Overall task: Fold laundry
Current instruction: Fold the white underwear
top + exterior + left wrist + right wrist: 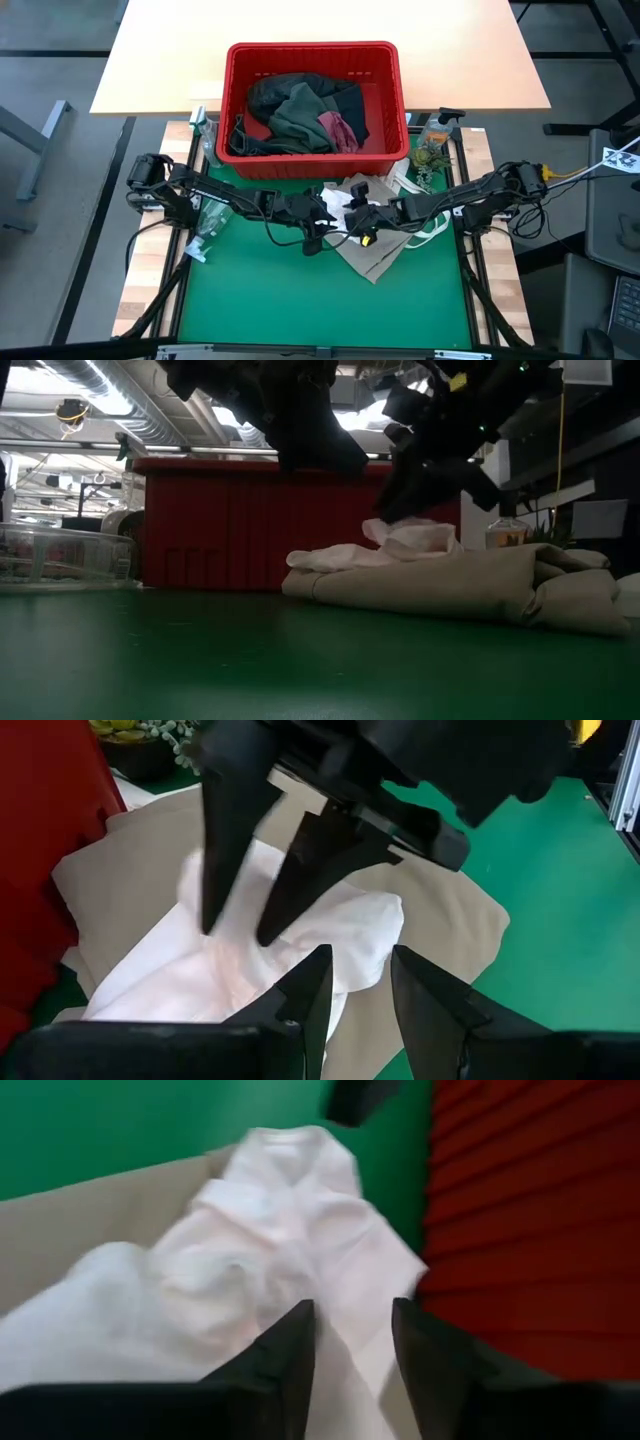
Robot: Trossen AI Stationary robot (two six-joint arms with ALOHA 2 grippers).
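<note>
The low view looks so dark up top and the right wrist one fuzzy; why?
Low view: both arms hang backlit against bright ceiling lights, so they read as silhouettes above the tan garment. Right wrist view: the white cloth is smeared and soft. Left wrist view: crisp.

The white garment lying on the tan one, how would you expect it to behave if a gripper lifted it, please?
The white garment lies bunched in soft folds on the tan garment, so it would probably droop limply. It looks thin, likely light. Lifted, it might drag the tan layer.
</note>
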